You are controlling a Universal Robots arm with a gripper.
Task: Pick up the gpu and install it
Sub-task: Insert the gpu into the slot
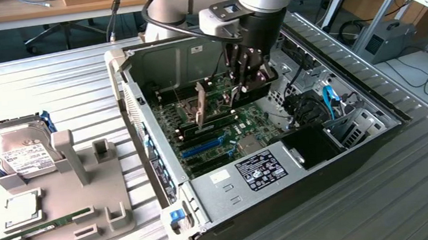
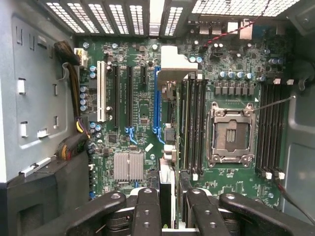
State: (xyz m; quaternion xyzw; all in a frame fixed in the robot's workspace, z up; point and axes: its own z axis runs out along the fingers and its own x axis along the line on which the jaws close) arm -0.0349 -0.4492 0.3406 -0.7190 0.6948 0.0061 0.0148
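Claw (image 1: 248,85) pinches the gpu (image 1: 232,98) edge-on, upright inside the open computer case (image 1: 193,58), above the motherboard (image 2: 142,113). Judged well done if the card edge stays parallel over the blue PCIe slot (image 2: 157,101), then descends straight, without tilting.

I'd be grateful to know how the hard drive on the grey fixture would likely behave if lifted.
The hard drive looks like a rigid metal slab, so probably stiff and fairly heavy. Its smooth labelled face may be slippery. The blue frame around it might come along.
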